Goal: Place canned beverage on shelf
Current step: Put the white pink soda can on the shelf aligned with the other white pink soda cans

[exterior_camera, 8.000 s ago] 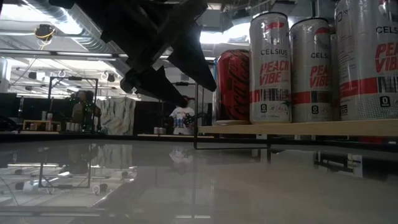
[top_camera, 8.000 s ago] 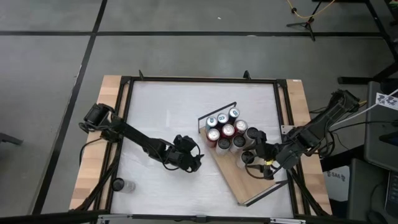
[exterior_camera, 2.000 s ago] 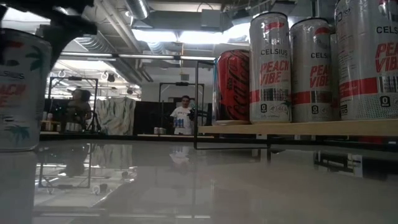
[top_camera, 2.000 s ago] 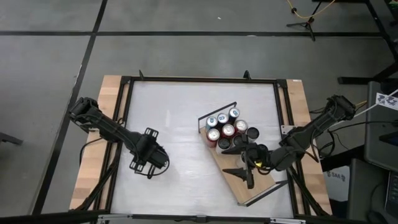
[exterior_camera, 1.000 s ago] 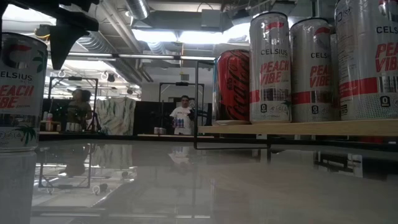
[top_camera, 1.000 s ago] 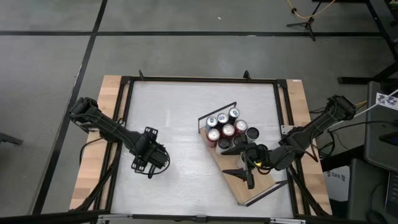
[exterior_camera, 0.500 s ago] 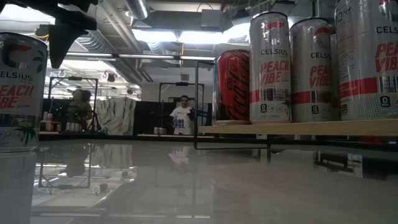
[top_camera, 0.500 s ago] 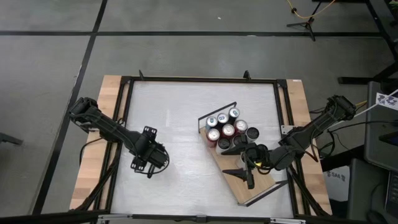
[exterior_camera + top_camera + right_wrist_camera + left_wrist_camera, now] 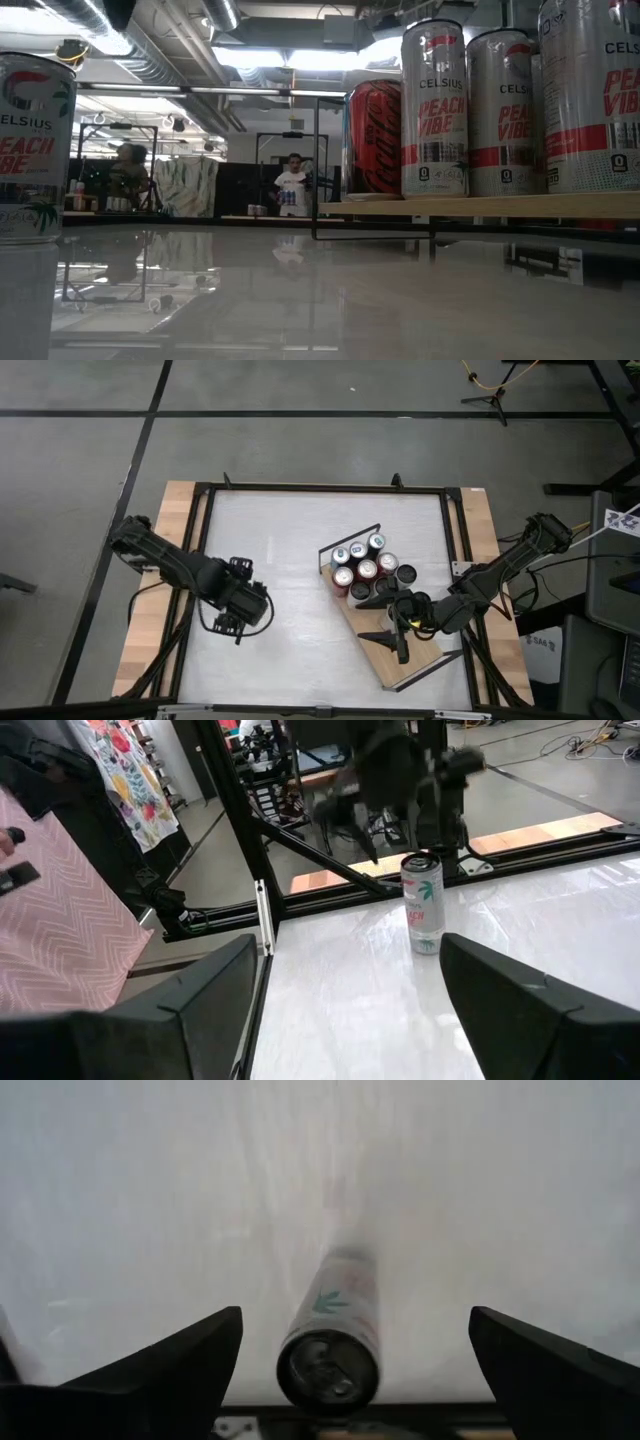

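Left gripper (image 9: 350,1345) has risen, fingers spread, above the upright can (image 9: 331,1340), at the shelf's (image 9: 415,655) 9 o'clock; right gripper (image 9: 345,995) open.

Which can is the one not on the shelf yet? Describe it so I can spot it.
Start at the light-wood shelf on the table's right side, then cross to the open white tabletop on the left. The loose can stands upright there alone, below the left gripper. Unlike the clustered cans, it touches nothing.

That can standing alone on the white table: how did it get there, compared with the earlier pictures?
The left arm brought it in and set it upright; now the left gripper has let go, fingers open, lifting above the can. The right gripper stays open over the shelf, whose cans are unchanged.
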Robot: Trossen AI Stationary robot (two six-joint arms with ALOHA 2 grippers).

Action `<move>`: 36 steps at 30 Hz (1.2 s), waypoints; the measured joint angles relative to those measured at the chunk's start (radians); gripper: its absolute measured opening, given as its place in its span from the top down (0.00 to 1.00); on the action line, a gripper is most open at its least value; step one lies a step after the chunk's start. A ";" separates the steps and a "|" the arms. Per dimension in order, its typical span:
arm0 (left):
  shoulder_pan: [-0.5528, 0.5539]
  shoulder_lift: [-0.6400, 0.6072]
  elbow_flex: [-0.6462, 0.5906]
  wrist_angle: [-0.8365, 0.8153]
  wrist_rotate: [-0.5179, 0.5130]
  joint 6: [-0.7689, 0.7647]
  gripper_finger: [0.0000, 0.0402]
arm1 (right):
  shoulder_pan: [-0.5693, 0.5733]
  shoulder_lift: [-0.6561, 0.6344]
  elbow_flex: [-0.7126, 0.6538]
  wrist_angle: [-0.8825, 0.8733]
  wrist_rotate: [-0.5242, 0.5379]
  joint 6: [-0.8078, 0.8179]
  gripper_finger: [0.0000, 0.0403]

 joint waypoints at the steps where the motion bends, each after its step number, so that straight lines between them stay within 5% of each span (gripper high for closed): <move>1: 0.000 -0.007 0.022 -0.002 -0.001 -0.019 0.05 | 0.000 0.000 0.000 -0.001 0.000 0.000 0.24; 9: -0.045 -0.152 0.023 -0.004 -0.162 -0.352 0.05 | 0.000 0.000 0.000 -0.003 -0.001 0.000 0.24; 21: -0.331 -0.368 -0.253 0.015 -0.278 -1.017 0.05 | 0.000 0.000 0.000 -0.003 -0.019 0.000 0.24; 29: -0.375 -0.348 -0.398 0.093 -0.159 -1.101 0.05 | 0.000 0.000 0.000 -0.003 -0.019 0.000 0.24; 36: -0.374 -0.349 -0.496 0.223 -0.158 -1.100 0.05 | 0.000 0.000 0.000 -0.003 -0.019 0.000 0.24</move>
